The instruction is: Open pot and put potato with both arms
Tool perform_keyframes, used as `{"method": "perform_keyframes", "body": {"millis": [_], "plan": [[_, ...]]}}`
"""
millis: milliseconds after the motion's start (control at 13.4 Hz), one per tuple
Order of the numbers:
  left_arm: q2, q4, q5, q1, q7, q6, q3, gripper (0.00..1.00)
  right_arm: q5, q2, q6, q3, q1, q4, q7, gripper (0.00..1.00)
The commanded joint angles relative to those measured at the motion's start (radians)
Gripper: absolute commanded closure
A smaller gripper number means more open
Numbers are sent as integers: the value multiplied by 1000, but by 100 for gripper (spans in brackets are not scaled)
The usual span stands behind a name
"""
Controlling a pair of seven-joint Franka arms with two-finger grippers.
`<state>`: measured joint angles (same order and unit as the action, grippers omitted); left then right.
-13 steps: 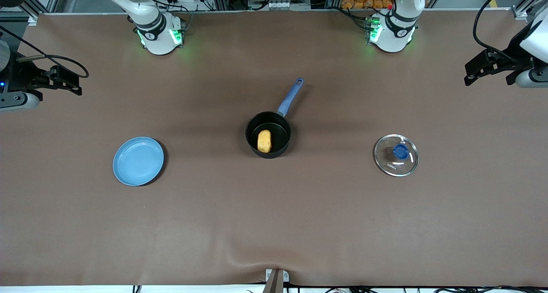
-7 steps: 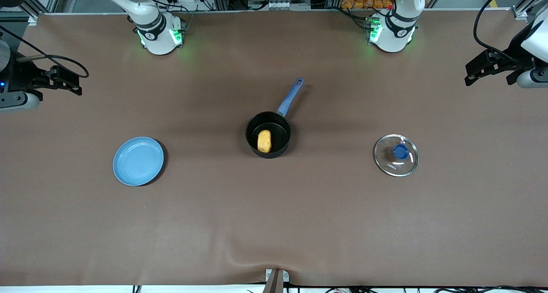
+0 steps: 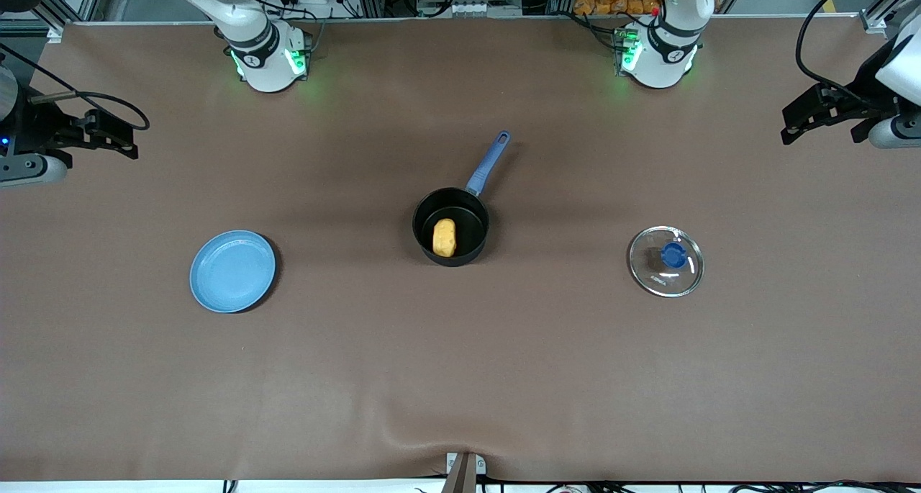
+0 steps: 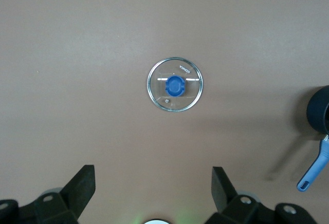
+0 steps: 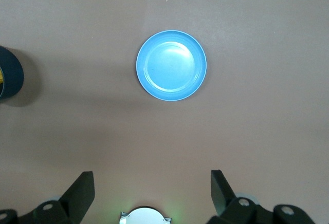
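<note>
The black pot (image 3: pixel 451 226) with a long blue handle (image 3: pixel 488 163) stands uncovered mid-table. The yellow-orange potato (image 3: pixel 444 237) lies inside it. The clear glass lid (image 3: pixel 665 260) with a blue knob lies flat on the table toward the left arm's end; it also shows in the left wrist view (image 4: pixel 175 84). My left gripper (image 4: pixel 153 175) is open and empty, high over that end (image 3: pixel 820 122). My right gripper (image 5: pixel 152 180) is open and empty, high over the right arm's end (image 3: pixel 115 137). The pot's edge shows in both wrist views (image 4: pixel 320 111) (image 5: pixel 9 74).
An empty light-blue plate (image 3: pixel 232 270) sits toward the right arm's end, also in the right wrist view (image 5: pixel 171 65). The brown mat (image 3: pixel 460 378) covers the table, with a ripple at its front edge. Both arm bases (image 3: pixel 270 57) (image 3: pixel 658 54) stand along the back.
The left arm's hand has not moved. Pot, potato, lid and plate have not moved.
</note>
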<state>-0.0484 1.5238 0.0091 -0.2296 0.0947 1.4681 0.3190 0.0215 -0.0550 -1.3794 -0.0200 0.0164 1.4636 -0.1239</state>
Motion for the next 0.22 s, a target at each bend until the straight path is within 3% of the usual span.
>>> {"method": "perform_keyframes", "body": {"millis": [0, 150], "plan": [[-1, -10, -8, -8, 4, -5, 5, 0, -2, 17, 8, 2, 5, 9, 16, 0], [1, -10, -3, -7, 5, -6, 3, 0, -2, 17, 8, 0, 5, 7, 16, 0]]}}
